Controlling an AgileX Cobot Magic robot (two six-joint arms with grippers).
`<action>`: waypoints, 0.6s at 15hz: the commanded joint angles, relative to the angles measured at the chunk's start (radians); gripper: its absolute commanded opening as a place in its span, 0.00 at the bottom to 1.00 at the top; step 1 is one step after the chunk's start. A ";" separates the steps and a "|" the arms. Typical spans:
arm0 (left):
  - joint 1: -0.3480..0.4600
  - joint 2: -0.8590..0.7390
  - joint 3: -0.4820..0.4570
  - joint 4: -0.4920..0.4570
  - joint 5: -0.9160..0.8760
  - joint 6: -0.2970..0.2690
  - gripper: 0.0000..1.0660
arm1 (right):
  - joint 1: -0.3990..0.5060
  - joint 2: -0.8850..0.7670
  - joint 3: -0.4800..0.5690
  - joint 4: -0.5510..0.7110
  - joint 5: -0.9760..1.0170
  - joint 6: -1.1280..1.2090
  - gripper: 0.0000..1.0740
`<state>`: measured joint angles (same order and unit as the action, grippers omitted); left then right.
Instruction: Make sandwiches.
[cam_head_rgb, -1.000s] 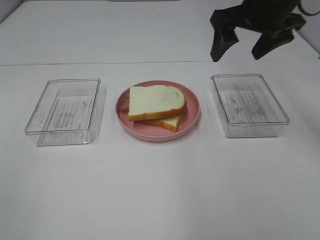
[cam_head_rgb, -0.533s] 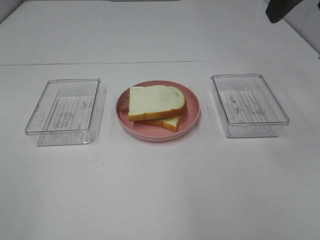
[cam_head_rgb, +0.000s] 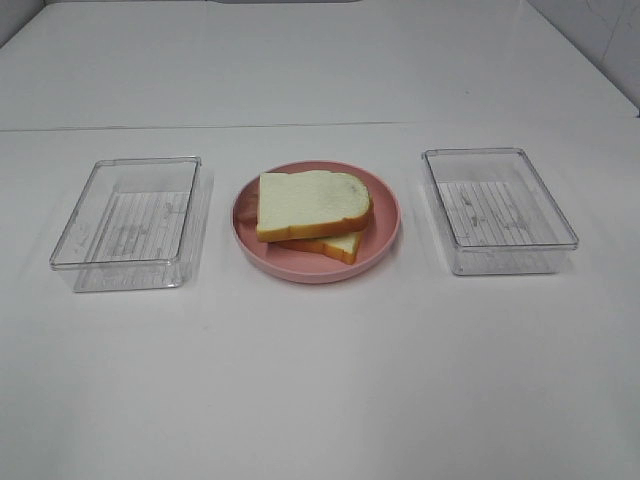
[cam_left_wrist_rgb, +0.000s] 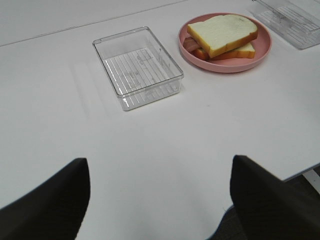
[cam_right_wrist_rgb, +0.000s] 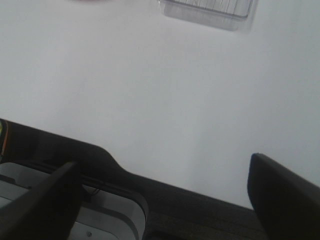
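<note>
- Sandwich (cam_head_rgb: 313, 213) sits on the round pink plate (cam_head_rgb: 384, 245), centre of the white table (cam_head_rgb: 320, 380) in the exterior high view.
- Two white bread slices with orange-brown crust, top slice (cam_head_rgb: 312, 200) stacked on the bottom slice (cam_head_rgb: 335, 245) and skewed, so the bottom one sticks out at the near right.
- From the left wrist view the same stack (cam_left_wrist_rgb: 223, 36) shows a brown-pink filling edge (cam_left_wrist_rgb: 194, 48) poking out between the slices on one side; can't tell more about the layers from here.
- Clear plastic tray (cam_head_rgb: 128, 222) left of the plate, ribbed floor, nothing visible inside. Close beside the plate, not touching.
- Second clear plastic tray (cam_head_rgb: 498, 210) right of the plate, same type, also apart from the plate.
- Plate and both trays form a row across the table, roughly level with each other.
- Neither arm shows in the exterior high view.
- Left gripper (cam_left_wrist_rgb: 157, 197): two dark fingers (cam_left_wrist_rgb: 47, 205) spread wide, nothing between them, hanging over the near-left part of the table, well apart from the left tray (cam_left_wrist_rgb: 137, 67) and the plate (cam_left_wrist_rgb: 262, 52).
- Right gripper (cam_right_wrist_rgb: 165, 200): fingers (cam_right_wrist_rgb: 282, 195) spread wide, holding nothing. It is at the table's edge, with dark and grey hardware (cam_right_wrist_rgb: 75, 210) beyond it; one tray end (cam_right_wrist_rgb: 207, 11) just in view, well apart.
</note>
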<state>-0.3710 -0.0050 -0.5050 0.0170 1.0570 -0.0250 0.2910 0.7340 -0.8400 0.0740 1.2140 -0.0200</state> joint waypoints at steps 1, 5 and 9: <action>-0.001 -0.021 0.006 -0.001 -0.011 0.001 0.70 | 0.002 -0.212 0.170 -0.005 0.071 0.008 0.78; -0.001 -0.021 0.006 -0.002 -0.011 0.006 0.70 | 0.002 -0.539 0.286 -0.008 -0.021 -0.026 0.78; -0.001 -0.021 0.006 -0.005 -0.011 0.004 0.70 | 0.002 -0.690 0.303 0.002 -0.076 -0.075 0.78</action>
<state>-0.3710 -0.0050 -0.5050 0.0170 1.0570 -0.0180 0.2910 0.0550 -0.5430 0.0750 1.1530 -0.0760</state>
